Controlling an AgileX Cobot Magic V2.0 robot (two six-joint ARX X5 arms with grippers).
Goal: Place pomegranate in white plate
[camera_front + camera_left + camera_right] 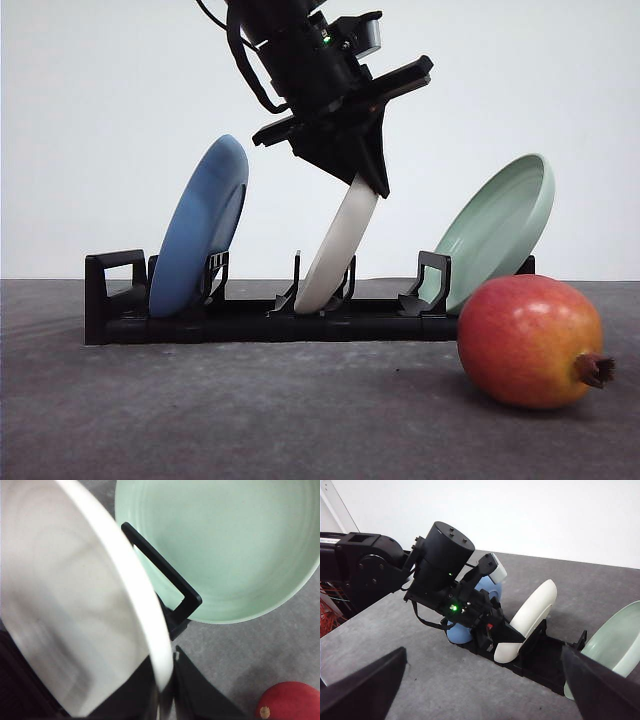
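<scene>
The pomegranate lies on the grey table at the front right, its crown nub pointing right; a red part of the pomegranate also shows in the left wrist view. The white plate stands tilted in the middle slot of a black rack. My left gripper comes down from above and is shut on the plate's upper rim, with one dark finger on each side. My right gripper hangs open well above the table, looking down at the white plate.
A blue plate stands in the rack's left slot and a pale green plate leans in the right slot, just behind the pomegranate. The green plate sits close beside the held plate. Bare grey tabletop lies in front of the rack.
</scene>
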